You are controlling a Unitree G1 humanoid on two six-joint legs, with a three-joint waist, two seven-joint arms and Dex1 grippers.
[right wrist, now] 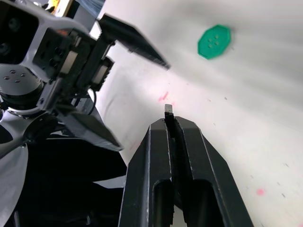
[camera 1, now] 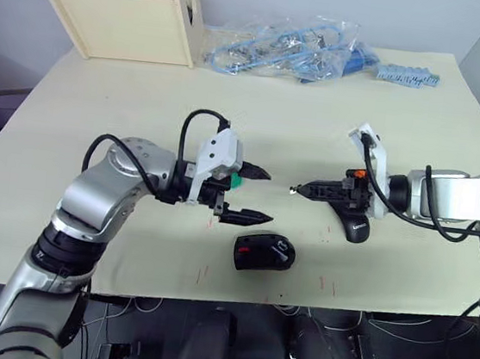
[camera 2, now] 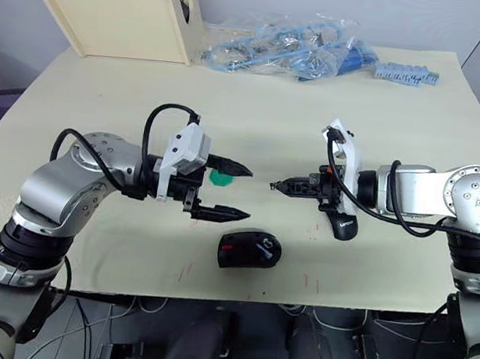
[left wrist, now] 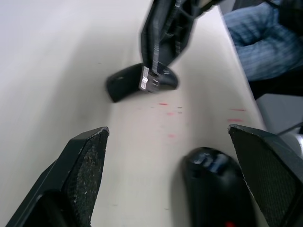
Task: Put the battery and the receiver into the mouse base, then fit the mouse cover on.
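End effectors are hovering tip to tip over the pale bench [camera 1: 103, 86]: the left end effector [camera 1: 254, 195] is gaping wide and empty, the right end effector [camera 1: 301, 188] is pinching the receiver [right wrist: 168, 109]. Beneath the right one, the mouse cover [camera 1: 355, 226] is lying; nearer the front edge, the mouse base [camera 1: 264, 253] is sitting. A green disc [camera 2: 219, 177] is resting behind the left fingers.

Mouse base [camera 1: 264, 252] near front table edge; mouse cover [camera 1: 355, 226] right; green disc [camera 2: 219, 177] left, behind.
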